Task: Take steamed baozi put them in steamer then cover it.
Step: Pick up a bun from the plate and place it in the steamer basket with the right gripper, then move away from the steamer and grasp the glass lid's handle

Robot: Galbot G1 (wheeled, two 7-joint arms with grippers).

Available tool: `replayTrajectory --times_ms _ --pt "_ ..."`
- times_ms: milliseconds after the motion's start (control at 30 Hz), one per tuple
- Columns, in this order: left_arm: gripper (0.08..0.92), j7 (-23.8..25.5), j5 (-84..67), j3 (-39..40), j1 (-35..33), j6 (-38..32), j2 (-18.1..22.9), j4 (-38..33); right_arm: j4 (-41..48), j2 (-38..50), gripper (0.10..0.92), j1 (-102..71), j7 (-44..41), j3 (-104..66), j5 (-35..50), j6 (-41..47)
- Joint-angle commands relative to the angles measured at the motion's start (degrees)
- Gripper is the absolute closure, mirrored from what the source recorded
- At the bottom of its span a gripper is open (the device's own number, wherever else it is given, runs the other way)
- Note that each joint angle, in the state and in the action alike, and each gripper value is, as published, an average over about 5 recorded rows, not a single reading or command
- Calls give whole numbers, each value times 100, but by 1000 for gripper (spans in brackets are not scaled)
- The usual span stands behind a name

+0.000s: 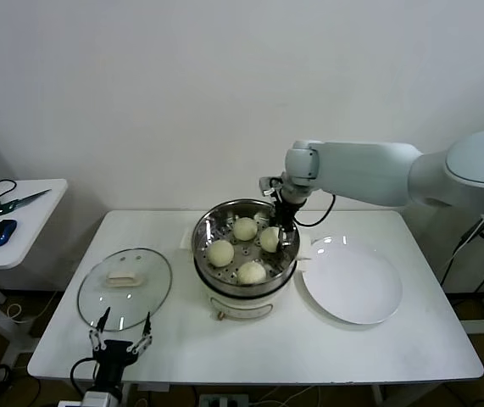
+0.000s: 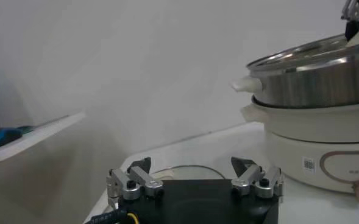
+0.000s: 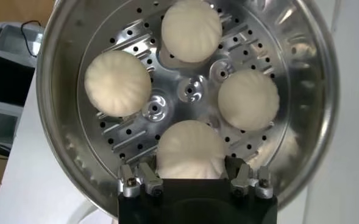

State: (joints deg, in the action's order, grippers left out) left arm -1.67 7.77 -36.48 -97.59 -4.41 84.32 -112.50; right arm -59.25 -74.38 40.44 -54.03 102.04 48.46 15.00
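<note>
The steamer (image 1: 199, 248) stands mid-table on its white pot base. Three steamed baozi (image 1: 244, 227) (image 1: 220, 252) (image 1: 252, 271) lie loose on its perforated floor (image 3: 190, 92). A fourth baozi (image 3: 190, 149) rests at the far right of the basket, and my right gripper (image 3: 188, 164) reaches down over the rim (image 1: 277, 227), shut on it with a finger against each side. The glass cover (image 1: 152, 292) with its cream handle lies flat on the table at the left. My left gripper (image 1: 125, 319) waits open at the table's front edge, just short of the cover (image 2: 185, 172).
An empty white plate (image 1: 352, 284) lies to the right of the steamer. A side table (image 1: 30, 212) at the far left carries a blue mouse (image 1: 0, 231) and cables. The wall runs close behind the table.
</note>
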Motion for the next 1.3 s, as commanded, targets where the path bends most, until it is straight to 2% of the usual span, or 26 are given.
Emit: replayTrajectory --times_ms 33,200,400,633,767,933,1133,1300 --pt "177 4 2 8 41 10 -2 28 26 -92 304 -189 114 70 -62 24" --pt "177 3 5 1 49 13 -15 33 -35 -35 291 -166 113 -35 -180 96" --pt "177 2 6 -5 48 17 -21 27 -181 110 214 -54 -19 -167 -276 89" --pt "177 1 12 -19 44 27 -26 6 -306 468 203 151 -203 -534 -255 -129" --pt "177 -1 30 -26 42 37 -21 -5 -378 831 203 319 -126 -720 32 -480" --pt "177 -2 85 -41 74 67 -12 -37 -416 1378 203 340 827 -933 369 -1514" --pt "177 -8 145 -131 142 95 33 -58 -887 2368 203 -376 2711 -1689 543 -2521" --pt "177 -11 146 -220 99 95 40 -100 -1286 3136 203 -1640 3829 -3176 379 -2743"
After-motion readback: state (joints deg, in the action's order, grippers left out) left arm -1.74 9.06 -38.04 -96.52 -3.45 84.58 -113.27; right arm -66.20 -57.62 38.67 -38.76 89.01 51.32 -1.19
